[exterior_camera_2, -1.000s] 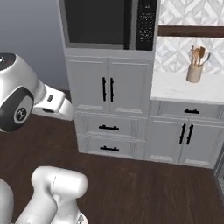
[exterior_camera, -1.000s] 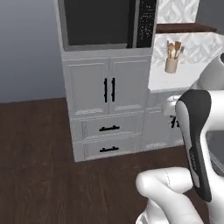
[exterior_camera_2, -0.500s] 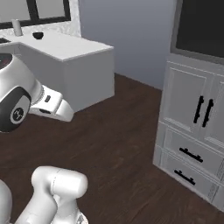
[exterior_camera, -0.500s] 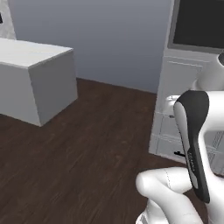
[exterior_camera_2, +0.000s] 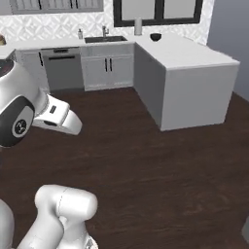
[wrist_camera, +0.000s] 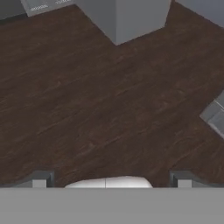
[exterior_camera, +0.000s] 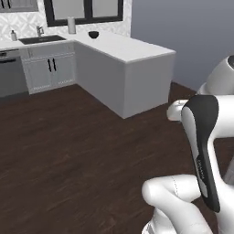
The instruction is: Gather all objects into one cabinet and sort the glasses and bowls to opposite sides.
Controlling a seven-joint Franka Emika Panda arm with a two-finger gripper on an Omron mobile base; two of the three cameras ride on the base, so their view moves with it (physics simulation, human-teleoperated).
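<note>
Two dark finger tips stand at the bottom of the hand view, far apart w/ nothing between them, so the gripper [wrist_camera: 111, 181] has its jaws wide and empty, looking down on bare dark wood floor [wrist_camera: 100, 100]. One black bowl [exterior_camera: 93, 34] sits on the white table [exterior_camera: 132, 48], the L-shaped peninsula top, at its far end near the dark-framed window [exterior_camera: 84, 10]; in the right base view the same bowl [exterior_camera_2: 155, 37] is just right of a pale upright cylinder [exterior_camera_2: 138, 26], apart from it, not touching. Left of that along the back run: sink w/ faucet [exterior_camera_2: 103, 35], small soap bottle [exterior_camera_2: 80, 34] beside it, grey base cabinets w/ black bar handles [exterior_camera_2: 108, 65] under the sink, and a dark dishwasher front [exterior_camera_2: 62, 70] next to them. Grey upper wall cabinet [exterior_camera_2: 58, 5] w/ paned doors shows along the top edge above the patterned backsplash; what's inside it can't be told. Arm's white links w/ dark joints sit close to both base cameras, well apart from the table, w/ open floor between robot and peninsula. Corner of the grey peninsula side [wrist_camera: 131, 17] shows at the top of the hand view. Cups can't be made out from these angles.
</note>
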